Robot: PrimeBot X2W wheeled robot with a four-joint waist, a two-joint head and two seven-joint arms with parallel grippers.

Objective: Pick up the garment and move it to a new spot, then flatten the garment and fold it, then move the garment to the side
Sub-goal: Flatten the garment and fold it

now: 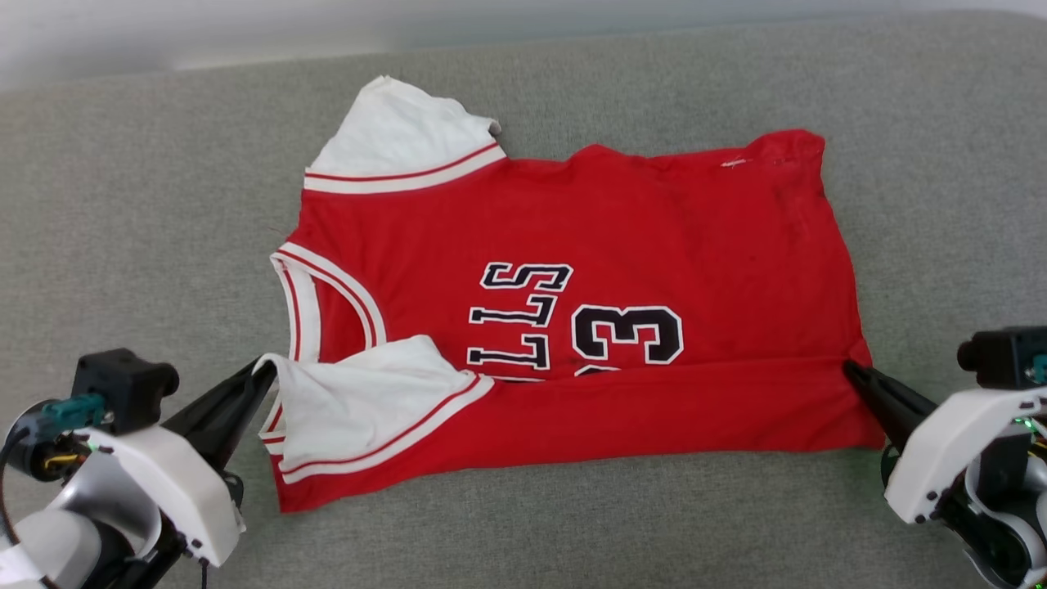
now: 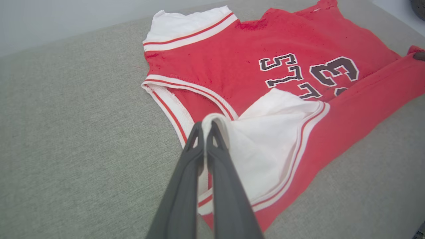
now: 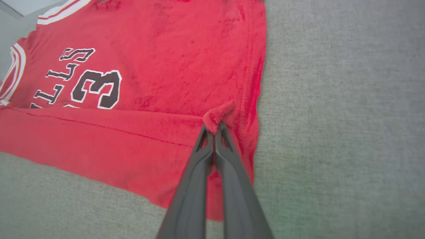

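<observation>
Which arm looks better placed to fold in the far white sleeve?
Probably left: the left gripper, shut on the near sleeve, is at the shirt's sleeve end; the right gripper pinches the garment hem, opposite.

Bright even light, soft faint shadows, no glare, wrist views wide-angle warped, slightly soft at edges

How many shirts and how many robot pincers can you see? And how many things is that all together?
Shirts: 1, the red shirt with white sleeves
Pincers: 2, the left pincer and the right pincer, each shut on the cloth
Total: 3
</observation>
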